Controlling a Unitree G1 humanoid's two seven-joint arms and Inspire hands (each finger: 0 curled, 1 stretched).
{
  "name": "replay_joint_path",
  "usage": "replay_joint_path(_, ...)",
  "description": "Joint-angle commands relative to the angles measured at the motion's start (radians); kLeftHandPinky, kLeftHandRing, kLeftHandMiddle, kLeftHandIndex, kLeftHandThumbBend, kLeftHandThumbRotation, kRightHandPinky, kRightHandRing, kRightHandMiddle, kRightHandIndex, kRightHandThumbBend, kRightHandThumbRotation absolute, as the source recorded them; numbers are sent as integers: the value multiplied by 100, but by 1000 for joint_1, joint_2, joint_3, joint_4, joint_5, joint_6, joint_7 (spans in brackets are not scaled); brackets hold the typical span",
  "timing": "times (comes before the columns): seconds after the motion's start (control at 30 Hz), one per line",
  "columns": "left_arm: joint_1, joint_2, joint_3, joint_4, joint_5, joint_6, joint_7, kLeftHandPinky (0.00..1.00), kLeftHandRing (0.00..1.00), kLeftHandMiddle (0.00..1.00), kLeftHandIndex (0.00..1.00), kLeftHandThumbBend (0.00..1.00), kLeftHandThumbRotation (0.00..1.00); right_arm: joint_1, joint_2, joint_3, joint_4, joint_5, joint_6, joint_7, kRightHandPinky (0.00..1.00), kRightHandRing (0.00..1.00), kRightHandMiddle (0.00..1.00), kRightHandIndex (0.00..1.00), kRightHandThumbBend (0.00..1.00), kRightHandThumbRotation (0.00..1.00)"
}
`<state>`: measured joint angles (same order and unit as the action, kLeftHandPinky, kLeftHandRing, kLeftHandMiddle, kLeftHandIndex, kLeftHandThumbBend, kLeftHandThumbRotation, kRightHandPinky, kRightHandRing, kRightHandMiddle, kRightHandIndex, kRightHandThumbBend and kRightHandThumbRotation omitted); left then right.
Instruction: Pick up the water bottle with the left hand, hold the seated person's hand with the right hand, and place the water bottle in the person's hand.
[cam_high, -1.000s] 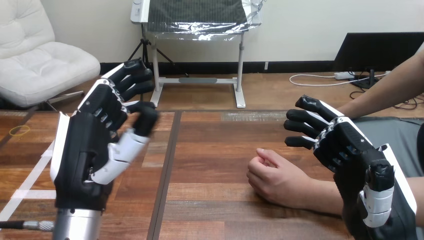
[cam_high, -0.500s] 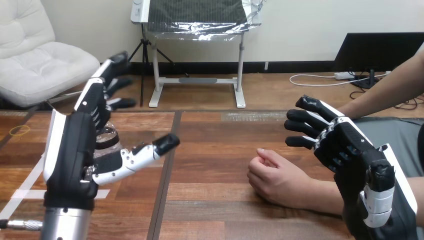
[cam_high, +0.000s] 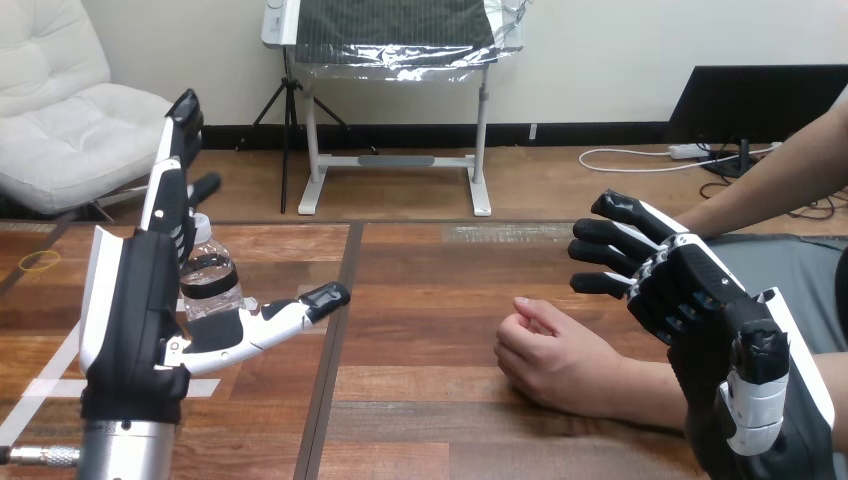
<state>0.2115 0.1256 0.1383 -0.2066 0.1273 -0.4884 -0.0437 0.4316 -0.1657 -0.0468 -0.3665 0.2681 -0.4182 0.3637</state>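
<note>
Hovering at lower right, the right robot hand is spreading loose fingers near the person's hand, a fist on the desk, without holding it. At left, the left robot hand is flanking the upright water bottle, fingers straight, not gripping; pickup, hold and handover all look undone.

- No text, number or sign can be read.
- The water bottle, standing near the left edge of the table, has a dark label band round its middle. Any print on the band is too small to tell.
</note>
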Motion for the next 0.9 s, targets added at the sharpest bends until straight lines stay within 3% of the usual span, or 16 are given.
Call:
replay_joint_path(0.0,-62,14,10,7,17,-15,24,95,100,100,100,100,3,-42,-5,-8,-25,2,-10,-3,73,80,81,84,100,100)
replay_joint_path(0.57,-77,31,49,37,12,28,61,100,100,100,100,100,6,-42,-3,-6,-22,-1,-11,-4,73,80,81,84,100,100)
replay_joint_path(0.87,-98,47,79,54,48,72,99,100,100,100,100,100,16,-41,-1,-5,-27,-6,-10,-8,73,81,81,84,100,100)
